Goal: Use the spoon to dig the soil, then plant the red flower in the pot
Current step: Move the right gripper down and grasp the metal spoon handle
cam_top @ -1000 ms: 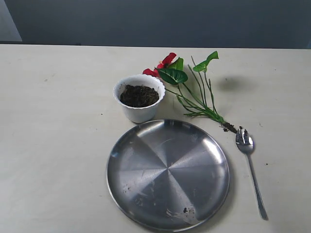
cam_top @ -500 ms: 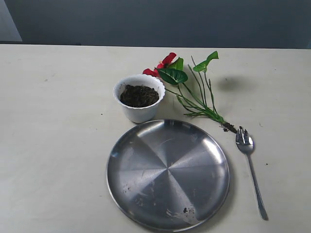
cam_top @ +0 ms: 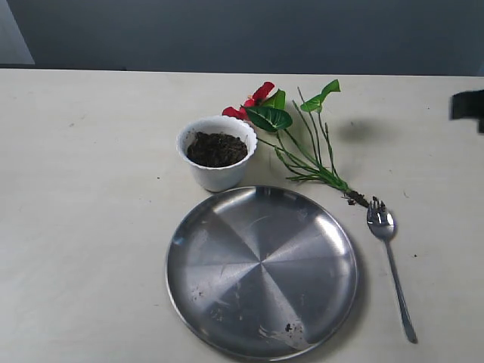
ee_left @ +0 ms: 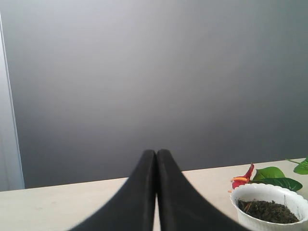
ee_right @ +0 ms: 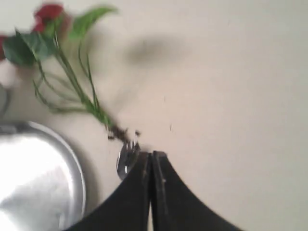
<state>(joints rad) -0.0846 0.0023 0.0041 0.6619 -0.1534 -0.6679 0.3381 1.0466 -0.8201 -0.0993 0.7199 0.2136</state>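
Now left hand (ee_left: 156,153) & right hand (ee_right: 152,155) each pressed together, empty; spoon (cam_top: 390,261) beside plate (cam_top: 261,265), pot (cam_top: 218,178) w/ soil (cam_top: 217,149) behind plate.

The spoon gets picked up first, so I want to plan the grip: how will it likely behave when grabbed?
The spoon looks like polished metal, so it is probably stiff but slippery. Its thin handle lies flat on the table, so it may skid or pivot when pinched. Being slim, it is likely light.
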